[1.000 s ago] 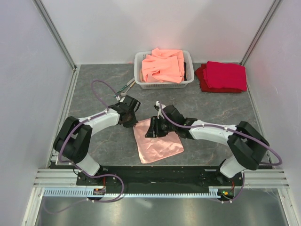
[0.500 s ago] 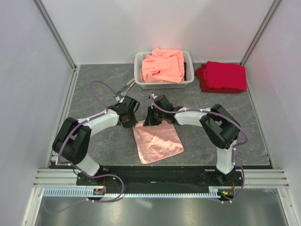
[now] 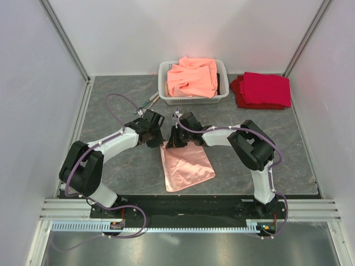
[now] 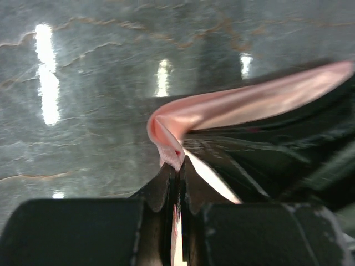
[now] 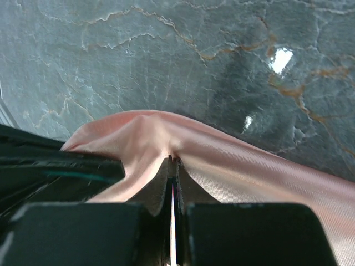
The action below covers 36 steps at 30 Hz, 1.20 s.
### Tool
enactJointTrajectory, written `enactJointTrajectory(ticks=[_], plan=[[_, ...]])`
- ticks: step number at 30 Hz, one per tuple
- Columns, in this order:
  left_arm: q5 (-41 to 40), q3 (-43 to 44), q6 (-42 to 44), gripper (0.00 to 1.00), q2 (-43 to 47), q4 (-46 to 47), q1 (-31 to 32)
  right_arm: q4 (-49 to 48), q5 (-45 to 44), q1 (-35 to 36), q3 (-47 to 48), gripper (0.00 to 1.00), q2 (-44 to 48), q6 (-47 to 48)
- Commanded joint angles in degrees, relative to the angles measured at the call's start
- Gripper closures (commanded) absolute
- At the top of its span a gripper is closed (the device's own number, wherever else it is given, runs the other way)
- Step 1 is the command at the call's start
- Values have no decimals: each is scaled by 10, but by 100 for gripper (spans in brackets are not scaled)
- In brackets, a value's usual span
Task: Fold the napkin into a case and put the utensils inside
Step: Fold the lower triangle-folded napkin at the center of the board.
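Since a second ago the right gripper (image 3: 176,144) has swung from over the napkin (image 3: 187,169) to its far edge and closed tight, pinching a raised fold of the cloth. The left gripper (image 3: 156,141) pinches the far left corner, jaws nearly together (fabric bunched between the tips). The napkin lies on the table (image 3: 122,160) between the arms, its far edge lifted

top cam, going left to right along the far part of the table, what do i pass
utensils → white basket holding orange cloths → red cloths
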<state>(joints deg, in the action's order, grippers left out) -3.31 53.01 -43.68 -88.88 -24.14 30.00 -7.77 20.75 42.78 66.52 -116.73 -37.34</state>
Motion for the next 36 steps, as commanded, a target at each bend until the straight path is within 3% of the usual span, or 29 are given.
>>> enactJointTrajectory(ticks=[1, 8, 22, 36], plan=[[31, 54, -26, 98, -21, 23, 4, -7, 1, 1, -5, 100, -23, 3], [57, 82, -49, 98, -73, 33, 10, 6, 16, -2, -4, 100, 10, -3], [46, 75, -54, 98, -65, 35, 13, 62, 0, -16, -60, 100, 118, 12], [37, 92, -131, 98, -81, 35, 30, 5, 7, -16, -122, 100, 60, 8]])
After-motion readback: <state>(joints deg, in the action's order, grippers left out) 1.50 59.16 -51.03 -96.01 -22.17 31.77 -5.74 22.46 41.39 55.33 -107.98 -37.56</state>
